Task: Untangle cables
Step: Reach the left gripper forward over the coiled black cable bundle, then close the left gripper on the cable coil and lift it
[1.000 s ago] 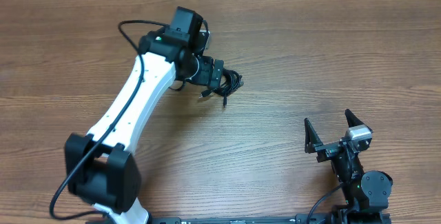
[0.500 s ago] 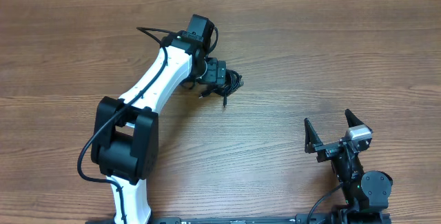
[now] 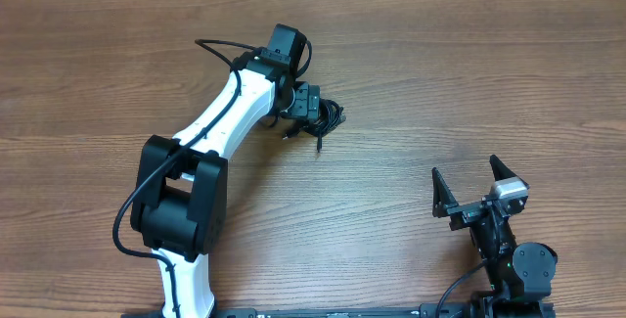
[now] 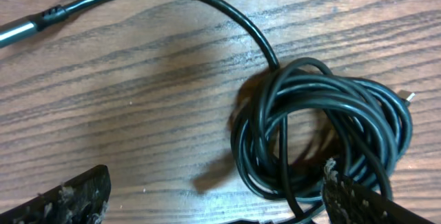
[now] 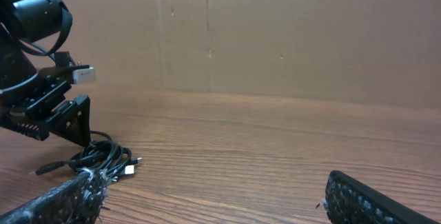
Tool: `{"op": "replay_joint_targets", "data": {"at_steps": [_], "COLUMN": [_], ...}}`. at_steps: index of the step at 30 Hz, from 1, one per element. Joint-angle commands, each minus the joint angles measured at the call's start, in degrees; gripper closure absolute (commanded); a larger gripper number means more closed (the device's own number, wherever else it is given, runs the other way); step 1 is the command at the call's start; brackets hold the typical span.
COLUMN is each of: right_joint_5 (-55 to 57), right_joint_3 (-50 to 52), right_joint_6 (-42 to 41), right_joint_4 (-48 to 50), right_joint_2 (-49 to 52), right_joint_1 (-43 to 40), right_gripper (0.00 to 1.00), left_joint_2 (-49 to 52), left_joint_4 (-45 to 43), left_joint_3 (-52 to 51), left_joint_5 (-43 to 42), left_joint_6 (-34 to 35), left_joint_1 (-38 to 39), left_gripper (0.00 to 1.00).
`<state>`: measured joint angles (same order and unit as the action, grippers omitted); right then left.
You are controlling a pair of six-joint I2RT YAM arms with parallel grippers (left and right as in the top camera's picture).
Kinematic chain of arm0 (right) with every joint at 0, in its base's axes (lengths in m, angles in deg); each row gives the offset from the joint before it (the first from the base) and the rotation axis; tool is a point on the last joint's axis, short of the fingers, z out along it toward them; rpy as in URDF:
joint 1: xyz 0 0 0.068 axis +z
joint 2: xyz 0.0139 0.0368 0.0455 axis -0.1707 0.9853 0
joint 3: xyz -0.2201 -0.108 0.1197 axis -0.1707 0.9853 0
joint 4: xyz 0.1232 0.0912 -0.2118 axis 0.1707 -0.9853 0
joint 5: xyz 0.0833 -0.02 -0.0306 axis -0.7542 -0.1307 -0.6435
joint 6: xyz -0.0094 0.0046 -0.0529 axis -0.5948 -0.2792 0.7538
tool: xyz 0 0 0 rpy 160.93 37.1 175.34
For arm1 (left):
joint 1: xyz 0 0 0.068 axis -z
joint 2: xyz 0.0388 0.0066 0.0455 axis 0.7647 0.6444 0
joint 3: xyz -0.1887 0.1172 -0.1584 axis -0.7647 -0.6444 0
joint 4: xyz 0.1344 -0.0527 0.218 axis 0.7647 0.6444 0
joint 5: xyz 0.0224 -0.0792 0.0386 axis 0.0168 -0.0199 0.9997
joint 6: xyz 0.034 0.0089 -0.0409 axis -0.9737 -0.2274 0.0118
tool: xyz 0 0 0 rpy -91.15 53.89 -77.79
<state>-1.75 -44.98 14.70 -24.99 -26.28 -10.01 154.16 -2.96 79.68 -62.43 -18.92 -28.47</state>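
Black cables, brown woodgrain table

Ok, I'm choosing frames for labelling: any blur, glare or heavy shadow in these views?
Overhead: sharp, evenly lit, no glare on the table. Left wrist: the cables are crisp, with a soft shadow beside them. Right wrist: cables small but clear; its own fingers at the bottom edge look slightly soft.

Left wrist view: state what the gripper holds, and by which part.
Nothing is held. The left gripper stands open over the cables, closed on no part of them.
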Motion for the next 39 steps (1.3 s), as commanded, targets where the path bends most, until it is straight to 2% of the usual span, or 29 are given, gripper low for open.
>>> {"op": "replay_joint_targets", "data": {"at_steps": [1, 11, 23, 32, 39], "right_joint_5": [0.28, 0.31, 0.28, 0.31, 0.31], "right_joint_3": [0.61, 0.61, 0.61, 0.61, 0.61], "right_joint_6": [0.26, 0.26, 0.26, 0.26, 0.26], "right_joint_4": [0.28, 0.28, 0.28, 0.28, 0.28], "right_joint_2": [-0.52, -0.52, -0.52, -0.52, -0.52], "right_joint_1": [0.17, 0.17, 0.17, 0.17, 0.17], "right_gripper": [0.0, 0.0, 0.0, 0.0, 0.0], "left_joint_2": [0.74, 2.54, 6.47, 6.47, 6.47], "left_joint_4": [-2.36, -4.02, -3.96, -3.72, -3.72], "left_joint_3": [-1.9, -2.47, -2.47, -2.47, -2.47], "left_joint_5": [0.94, 2.4, 0.85, 0.83, -2.1], "left_joint_6": [0.76, 0.79, 0.81, 0.81, 0.79], "left_joint_1": [0.37, 0.42, 0.44, 0.44, 0.44], "left_gripper": [0.02, 0.03, 0.09, 0.2, 0.42]}}
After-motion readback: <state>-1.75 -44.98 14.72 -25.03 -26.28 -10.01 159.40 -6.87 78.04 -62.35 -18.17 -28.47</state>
